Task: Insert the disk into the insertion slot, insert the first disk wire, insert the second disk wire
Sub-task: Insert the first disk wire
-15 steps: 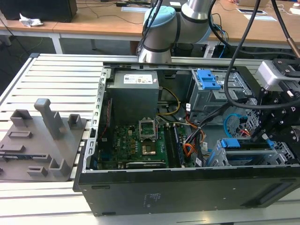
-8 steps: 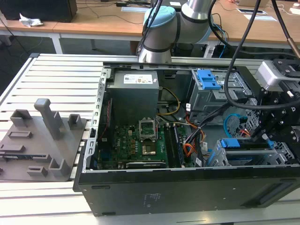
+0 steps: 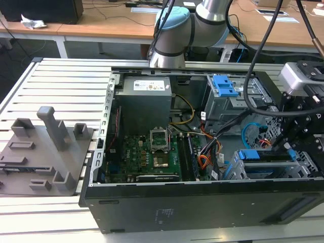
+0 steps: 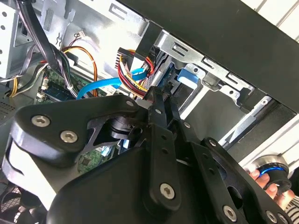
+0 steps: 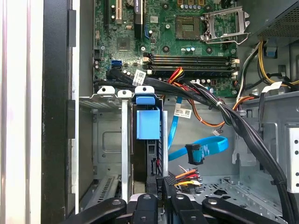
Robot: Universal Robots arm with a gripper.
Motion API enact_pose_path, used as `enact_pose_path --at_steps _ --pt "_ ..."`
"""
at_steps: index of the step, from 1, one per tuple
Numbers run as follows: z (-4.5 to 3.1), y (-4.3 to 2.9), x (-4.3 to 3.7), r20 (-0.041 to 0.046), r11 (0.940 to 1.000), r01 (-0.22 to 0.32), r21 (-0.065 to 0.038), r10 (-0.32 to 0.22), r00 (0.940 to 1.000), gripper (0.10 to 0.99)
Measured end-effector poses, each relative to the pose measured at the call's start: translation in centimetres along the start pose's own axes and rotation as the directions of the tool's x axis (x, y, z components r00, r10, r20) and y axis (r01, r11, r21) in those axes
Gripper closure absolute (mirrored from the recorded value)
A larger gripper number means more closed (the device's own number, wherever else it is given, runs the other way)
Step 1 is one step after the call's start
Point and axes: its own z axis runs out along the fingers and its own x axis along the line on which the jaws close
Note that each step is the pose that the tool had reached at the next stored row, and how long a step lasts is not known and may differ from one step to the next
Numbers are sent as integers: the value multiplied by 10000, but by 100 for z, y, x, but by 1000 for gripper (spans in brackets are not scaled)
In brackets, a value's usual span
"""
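Exterior view: disk [image 3: 266, 163] sits in insertion slot [image 3: 234, 172], low at exterior view's right. Gripper [image 3: 287, 147] just above it.

Second wrist view: fingers [image 4: 156, 121] close together, tips at disk end.

First wrist view: gripper pinches plug of coloured wire [image 5: 186, 174] at disk end. Blue wire [image 5: 201, 150] lies loose nearby.

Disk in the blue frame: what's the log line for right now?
silver hard drive in blue frame: in grey perforated metal slot | gripper: shut on black plug of red-yellow wires | blue flat cable: end unplugged
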Motion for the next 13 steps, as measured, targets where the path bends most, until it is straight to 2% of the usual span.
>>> enact_pose_path --at_steps 5,7,13 --pt "15 -1 5 8 10000 -18 0 18 10000 910" --pt "15 -3 5 25 9995 -318 15 318 9995 910" --pt "-3 -3 13 25 9994 -339 16 339 9994 910"
